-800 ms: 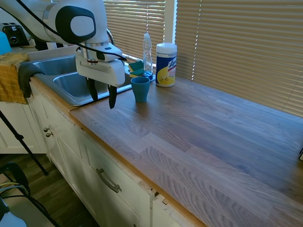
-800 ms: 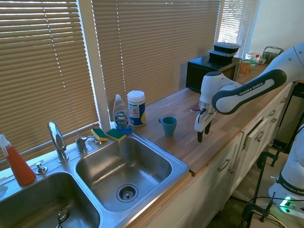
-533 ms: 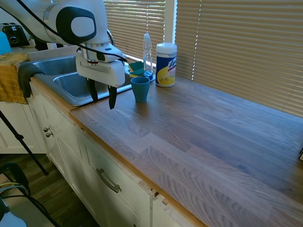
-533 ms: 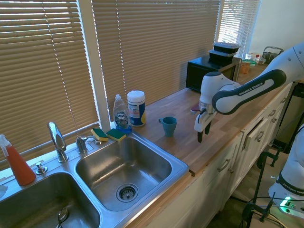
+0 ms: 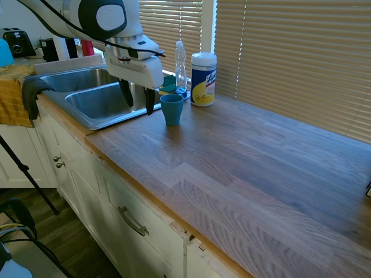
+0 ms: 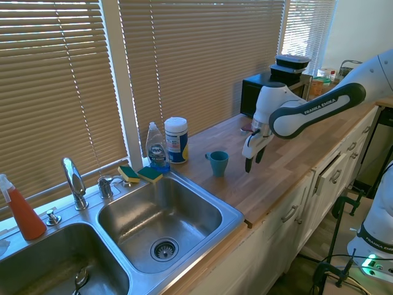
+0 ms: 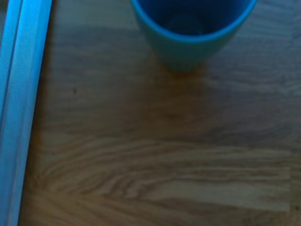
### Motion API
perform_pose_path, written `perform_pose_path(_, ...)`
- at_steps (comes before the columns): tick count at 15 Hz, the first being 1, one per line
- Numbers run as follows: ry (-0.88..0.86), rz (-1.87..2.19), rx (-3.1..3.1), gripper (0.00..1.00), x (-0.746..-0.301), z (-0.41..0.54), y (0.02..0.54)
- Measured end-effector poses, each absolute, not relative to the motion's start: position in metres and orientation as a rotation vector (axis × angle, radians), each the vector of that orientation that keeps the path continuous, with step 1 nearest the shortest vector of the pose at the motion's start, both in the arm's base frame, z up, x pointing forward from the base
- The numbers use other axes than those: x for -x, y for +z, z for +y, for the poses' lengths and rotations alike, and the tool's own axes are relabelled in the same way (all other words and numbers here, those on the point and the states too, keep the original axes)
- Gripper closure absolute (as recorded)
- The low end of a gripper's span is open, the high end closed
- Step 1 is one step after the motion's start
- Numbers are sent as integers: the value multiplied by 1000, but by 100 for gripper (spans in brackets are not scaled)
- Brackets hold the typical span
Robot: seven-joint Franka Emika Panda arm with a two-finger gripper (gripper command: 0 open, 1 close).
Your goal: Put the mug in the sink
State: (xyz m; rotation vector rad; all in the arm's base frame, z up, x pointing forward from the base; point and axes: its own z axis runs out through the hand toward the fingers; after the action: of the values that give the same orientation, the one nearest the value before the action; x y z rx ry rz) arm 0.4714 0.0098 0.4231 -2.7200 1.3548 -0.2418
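Observation:
The teal-blue mug [image 5: 172, 110] [image 6: 218, 163] stands upright on the wooden counter, a short way from the sink's [image 5: 93, 101] [image 6: 184, 212] steel rim. My gripper [image 5: 138, 103] [image 6: 253, 161] hangs open just above the counter, close beside the mug on the side toward the counter's front edge, not touching it. Its fingers point down with nothing between them. The wrist view shows the mug [image 7: 190, 33] from above, empty, with the sink rim [image 7: 19, 94] along one side.
A white wipes canister [image 5: 203, 79] [image 6: 176, 140], a dish soap bottle [image 5: 181, 66] [image 6: 156, 147] and two sponges [image 6: 140, 174] stand behind the mug by the window. The faucet [image 6: 73, 181] is at the sink's back. A microwave [image 6: 270, 92] sits further along the counter.
The gripper has risen a little and moved from the counter's front edge toward the mug. It stays open. The mug has not moved.

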Motion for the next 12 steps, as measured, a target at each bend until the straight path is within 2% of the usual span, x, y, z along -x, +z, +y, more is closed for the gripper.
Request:
perform_pose_path(4,-295,1445,2629,0,-509,-1,437)
perform_pose_path(12,-281,1622,2495,0,-582,-25,419)
